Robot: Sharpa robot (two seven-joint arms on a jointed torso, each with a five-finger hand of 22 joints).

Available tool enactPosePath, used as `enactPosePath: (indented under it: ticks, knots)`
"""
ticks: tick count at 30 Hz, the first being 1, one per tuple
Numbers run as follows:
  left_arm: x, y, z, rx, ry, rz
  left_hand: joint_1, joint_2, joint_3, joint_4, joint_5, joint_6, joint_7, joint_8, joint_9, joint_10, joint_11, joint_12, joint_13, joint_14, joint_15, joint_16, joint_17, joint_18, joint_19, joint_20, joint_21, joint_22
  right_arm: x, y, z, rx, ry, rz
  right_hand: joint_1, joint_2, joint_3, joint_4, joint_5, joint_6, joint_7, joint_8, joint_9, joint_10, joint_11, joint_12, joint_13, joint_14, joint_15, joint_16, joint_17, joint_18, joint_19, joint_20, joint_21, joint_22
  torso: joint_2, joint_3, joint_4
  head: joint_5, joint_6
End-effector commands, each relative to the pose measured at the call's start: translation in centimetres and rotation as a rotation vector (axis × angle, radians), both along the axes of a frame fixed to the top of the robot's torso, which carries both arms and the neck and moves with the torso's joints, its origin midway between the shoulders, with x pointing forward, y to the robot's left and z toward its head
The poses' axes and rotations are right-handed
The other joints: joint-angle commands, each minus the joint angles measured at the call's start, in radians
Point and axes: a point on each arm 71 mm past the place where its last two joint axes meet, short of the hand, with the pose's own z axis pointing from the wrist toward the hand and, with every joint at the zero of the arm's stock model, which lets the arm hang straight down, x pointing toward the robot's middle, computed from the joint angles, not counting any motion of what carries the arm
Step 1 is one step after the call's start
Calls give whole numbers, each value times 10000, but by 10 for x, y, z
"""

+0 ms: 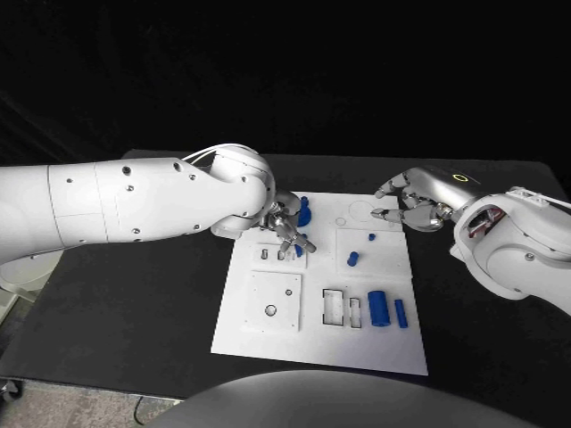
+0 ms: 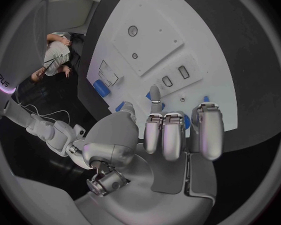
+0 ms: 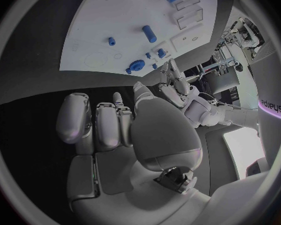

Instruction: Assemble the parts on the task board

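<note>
**A:** Where do your hands stand?

**B:** Your left hand [image 1: 283,230] is still well above the board [image 1: 314,343], at its far-left part, fingers reaching to a small blue peg [image 1: 299,251] beside the two little slots [image 1: 274,254]. You are not pinching that peg. Your right hand [image 1: 417,203] hovers just off the board's far-right corner, fingers curled in, holding nothing.

**A:** And the parts?

**B:** A low, round blue piece [image 1: 305,210] lies just beyond your left fingers. A small one [image 1: 369,237] and a short cylinder [image 1: 352,259] lie mid-board. A thick cylinder [image 1: 379,308] and a thin bar [image 1: 401,313] lie by the near-right edge, beside two rectangular cut-outs [image 1: 335,306].

**A:** How will they handle?

**B:** They look like hard plastic: light, stiff, smooth, so probably apt to roll or slip. Take each cylinder across its middle, from both sides, and press gently.

**A:** Room?

**B:** Your left fingers are still clear above the low, round piece. The bar lies close to the board's edge; a nudge could roll it off. Bare table lies open on both sides.
</note>
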Motion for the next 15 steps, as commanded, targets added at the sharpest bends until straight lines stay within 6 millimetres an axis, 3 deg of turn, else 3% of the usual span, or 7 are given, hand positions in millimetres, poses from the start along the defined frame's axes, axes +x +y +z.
enactPosePath:
  ticks: [1, 15]
  knots:
    - [1, -1, -3, -222, -72, 86, -19, -29, 51, -40, 17, 64, 67, -87, -52, 1046, 12, 25, 2633, 1049, 27, 24, 2630, 154, -37, -37, -40, 841, 0, -1, 0, -90, 56, -52, 161, 77, 70, -21, 54, 53, -6, -49, -11, 36, -13, -26, -868, 389, 62, -68, -9, 50, -3, 11, -57, 1161, 7, -4, -5, -39, 2]
    - [3, -3, -12, 66, -321, -6, 190, -77, 253, -414, 180, 379, 41, -329, -214, 1046, -7, 25, 2633, 1049, 17, 24, 2630, 156, -10, -35, -76, 844, -1, -3, -1, -115, 80, -101, 166, 76, 77, -25, 71, 54, -5, -51, -14, 37, -12, -23, -866, 389, 62, -71, -13, 49, -2, 11, -56, 1163, 7, -7, 1, -64, 2]
